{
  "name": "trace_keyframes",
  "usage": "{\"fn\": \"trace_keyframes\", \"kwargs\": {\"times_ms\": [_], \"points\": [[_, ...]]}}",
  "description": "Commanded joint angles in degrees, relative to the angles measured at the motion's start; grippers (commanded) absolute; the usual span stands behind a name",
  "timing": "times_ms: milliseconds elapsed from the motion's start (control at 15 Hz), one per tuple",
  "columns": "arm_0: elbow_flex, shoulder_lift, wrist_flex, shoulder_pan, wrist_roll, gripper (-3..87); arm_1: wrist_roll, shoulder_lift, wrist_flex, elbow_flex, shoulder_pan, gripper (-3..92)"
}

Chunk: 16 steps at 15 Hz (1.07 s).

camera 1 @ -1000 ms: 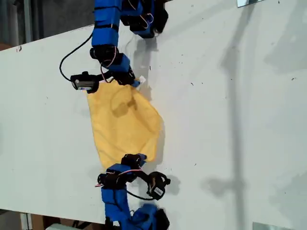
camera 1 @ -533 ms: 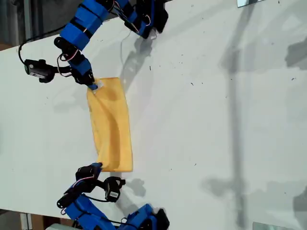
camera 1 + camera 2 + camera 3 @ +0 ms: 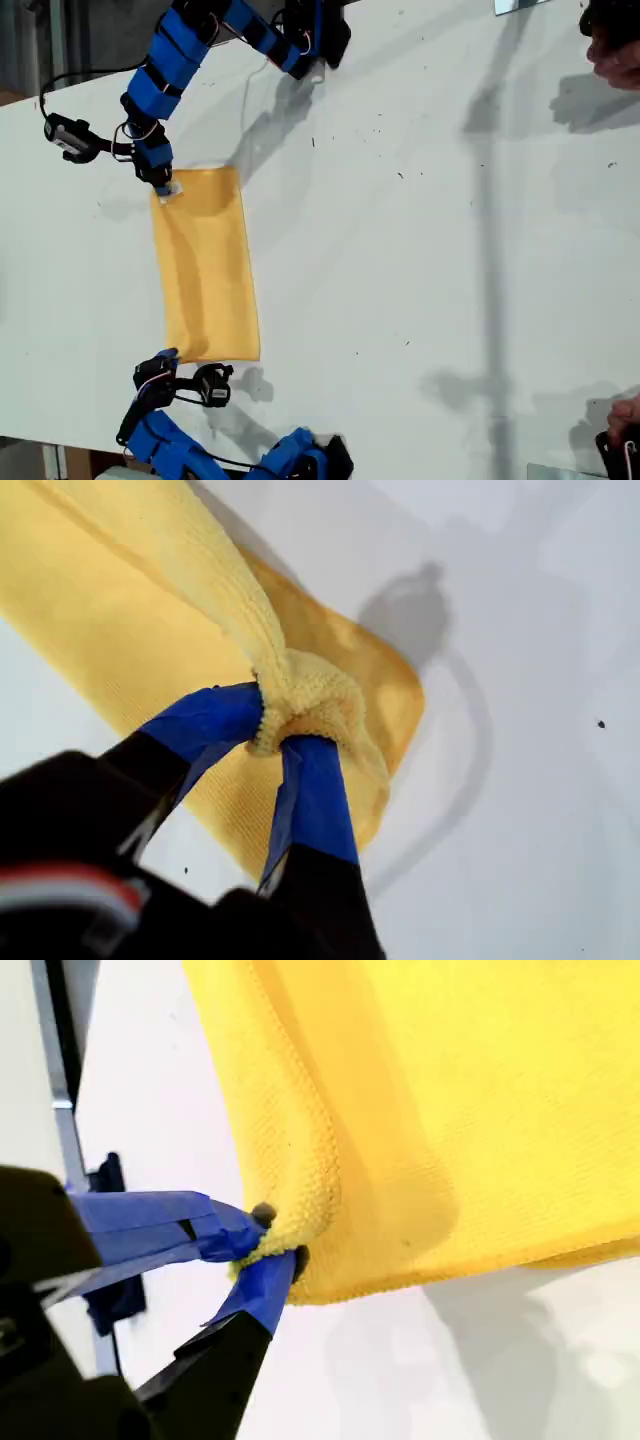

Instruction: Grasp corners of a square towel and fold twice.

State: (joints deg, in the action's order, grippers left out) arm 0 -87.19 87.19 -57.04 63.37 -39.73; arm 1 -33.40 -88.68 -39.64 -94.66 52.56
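The yellow towel [image 3: 205, 265] lies folded as a narrow rectangle on the white table [image 3: 420, 250]. My first gripper [image 3: 275, 738] is shut on a bunched towel corner [image 3: 305, 695], held just above the lower layer [image 3: 90, 630]. My second gripper [image 3: 265, 1250] is shut on another corner [image 3: 300, 1210] of the towel [image 3: 480, 1090]. One arm's gripper [image 3: 160, 185] pinches the strip's far corner on the exterior view's left. The other arm's gripper [image 3: 166, 356] pinches the near corner on the same side. The wrist views do not show which arm is which.
Both arm bases stand at the table's edges, one [image 3: 305, 40] at the exterior view's top, one [image 3: 310, 460] at its bottom. A person's hands show at the exterior view's right edge, one [image 3: 615, 50] up high, one [image 3: 625, 425] low down. A table edge [image 3: 55, 1110] runs beside the second gripper.
Both grippers carried their corners toward the exterior view's left. The towel went from a half-turned sheet to a flat narrow strip and shifted left. Hands appeared at the right edge.
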Motion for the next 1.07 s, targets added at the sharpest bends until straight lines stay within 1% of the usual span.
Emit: {"fn": "trace_keyframes", "kwargs": {"times_ms": [0, 67, 200, 400, 600, 733, 933, 1000], "points": [[7.73, -8.44, -3.25, 5.27, -4.04, -0.1, -1.93, 5.80, -2.90, 7.12, 3.34, -0.1], [12.13, -14.06, -5.27, 5.80, -3.60, -0.1, -1.85, 12.04, -6.24, 12.92, 3.34, -0.1], [16.79, -19.42, -7.29, 5.45, -3.69, -0.1, -1.49, 19.34, -10.20, 20.13, 2.55, -0.1], [15.29, -17.40, -7.56, 4.31, -3.87, -0.1, -1.23, 20.04, -11.87, 21.45, 2.02, -0.1], [5.54, -5.71, -5.27, 2.02, -3.78, -0.1, -0.09, 12.04, -11.95, 16.08, -0.09, -0.1], [-2.37, 1.93, -5.27, -0.62, -3.34, -0.1, 0.62, 8.44, -15.21, 13.10, -1.67, -0.1], [-14.33, 12.13, -3.87, -5.89, -6.59, -0.1, -0.79, 7.12, -16.26, 7.21, -3.69, -0.1], [-17.67, 14.15, -2.55, -7.73, -7.65, -0.1, -1.67, 7.91, -16.26, 5.63, -4.31, -0.1]]}}
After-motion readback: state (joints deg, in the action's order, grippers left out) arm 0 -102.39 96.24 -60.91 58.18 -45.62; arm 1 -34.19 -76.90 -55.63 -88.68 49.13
